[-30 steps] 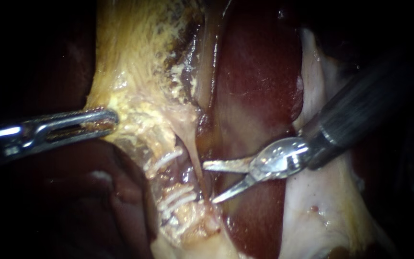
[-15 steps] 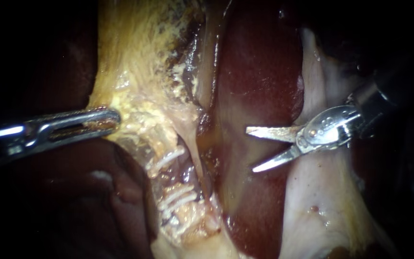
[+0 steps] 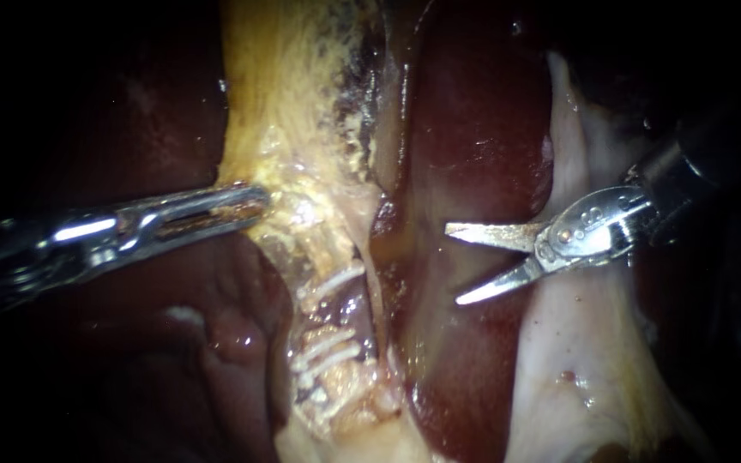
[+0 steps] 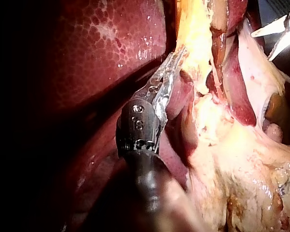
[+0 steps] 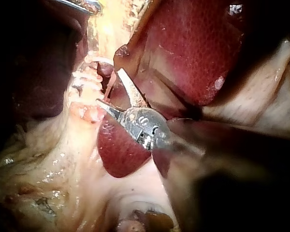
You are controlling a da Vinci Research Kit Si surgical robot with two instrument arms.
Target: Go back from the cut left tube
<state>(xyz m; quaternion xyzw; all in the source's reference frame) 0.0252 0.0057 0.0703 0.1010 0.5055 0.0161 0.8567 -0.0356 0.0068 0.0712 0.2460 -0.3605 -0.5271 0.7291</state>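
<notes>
My right instrument (image 3: 454, 266) comes in from the right with its two thin blades open. It hovers over the dark red liver (image 3: 473, 129), well to the right of the clipped tube. White clips (image 3: 330, 283) cross that tube, with more clips (image 3: 323, 353) lower down and a dark gap between the two groups. My left instrument (image 3: 255, 201) is shut on the yellow fatty edge of the gallbladder (image 3: 293, 86) and holds it taut. The left wrist view has these jaws (image 4: 175, 54) clamped on the yellow tissue. In the right wrist view the open blades (image 5: 115, 89) sit beside the clips (image 5: 89, 72).
Pale whitish tissue (image 3: 576, 343) lies under and below my right instrument's shaft. Dark liver (image 3: 242, 334) bulges below my left instrument. In the left wrist view my right instrument's blades (image 4: 280, 31) show at the far side.
My right instrument has drawn back to the right from the clipped tube, blades still open. My left instrument has shifted right, carrying the yellow tissue and clips with it.
</notes>
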